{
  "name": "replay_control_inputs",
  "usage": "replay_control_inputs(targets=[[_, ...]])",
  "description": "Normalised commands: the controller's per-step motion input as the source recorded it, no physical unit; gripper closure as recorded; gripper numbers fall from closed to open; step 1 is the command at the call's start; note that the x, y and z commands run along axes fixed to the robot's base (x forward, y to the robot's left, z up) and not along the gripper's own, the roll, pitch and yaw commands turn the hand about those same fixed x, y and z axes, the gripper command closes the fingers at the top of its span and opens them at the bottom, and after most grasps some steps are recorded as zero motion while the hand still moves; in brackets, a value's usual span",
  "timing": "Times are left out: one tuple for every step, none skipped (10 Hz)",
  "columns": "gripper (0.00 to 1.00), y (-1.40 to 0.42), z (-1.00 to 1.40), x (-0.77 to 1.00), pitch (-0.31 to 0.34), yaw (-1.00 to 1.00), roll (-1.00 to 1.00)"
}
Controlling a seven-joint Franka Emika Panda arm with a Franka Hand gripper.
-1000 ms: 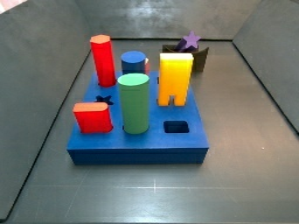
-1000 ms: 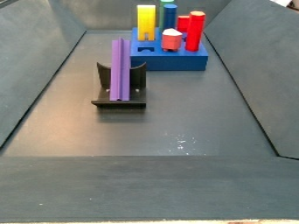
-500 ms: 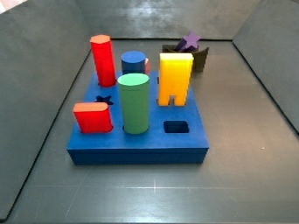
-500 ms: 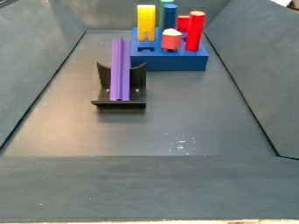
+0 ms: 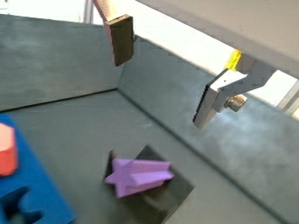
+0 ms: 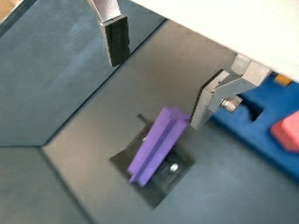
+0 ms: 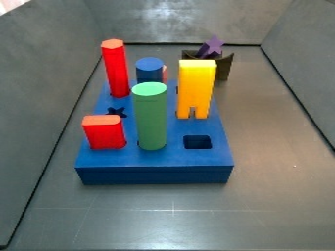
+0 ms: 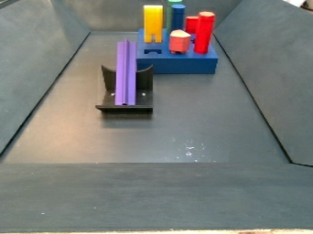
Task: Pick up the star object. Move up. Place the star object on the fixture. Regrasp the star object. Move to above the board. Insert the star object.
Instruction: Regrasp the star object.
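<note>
The purple star object [image 8: 126,71] lies in the dark fixture [image 8: 126,106], apart from the blue board [image 7: 157,162]; in a side view only its top [image 7: 213,46] shows behind the yellow block. Both wrist views look down on the star object [image 5: 138,175] [image 6: 158,147] in the fixture [image 6: 163,179], with the board's edge [image 6: 263,144] beside it. The gripper [image 5: 162,90] [image 6: 158,92] hangs well above it, open, with nothing between its fingers. Neither side view shows the gripper. A star-shaped hole [image 7: 117,113] lies in the board near the red post.
On the board stand a red hexagonal post [image 7: 114,64], a blue cylinder [image 7: 151,71], a yellow arch block [image 7: 197,86], a green cylinder [image 7: 149,116] and a low red block [image 7: 104,130]. A square hole [image 7: 197,142] is open. Grey sloping walls [image 8: 49,82] enclose the floor.
</note>
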Motion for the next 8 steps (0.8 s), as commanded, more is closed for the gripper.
replay_control_inputs(targets=[[0.0, -0.03, 0.0, 0.08, 0.122, 0.07, 1.0], [0.0, -0.04, 0.0, 0.09, 0.151, 0.09, 1.0], [0.0, -0.04, 0.0, 0.09, 0.176, 0.11, 1.0], [0.0, -0.04, 0.0, 0.09, 0.199, 0.14, 1.0], [0.0, -0.04, -0.01, 0.1, 0.218, 0.18, 0.97], [0.0, -0.05, -0.01, 0.1, 0.192, 0.21, 0.72], [0.0, -0.05, -0.01, 0.11, 0.16, 0.22, 0.53], [0.0, -0.04, 0.0, 0.1, 0.118, 0.23, 0.31]])
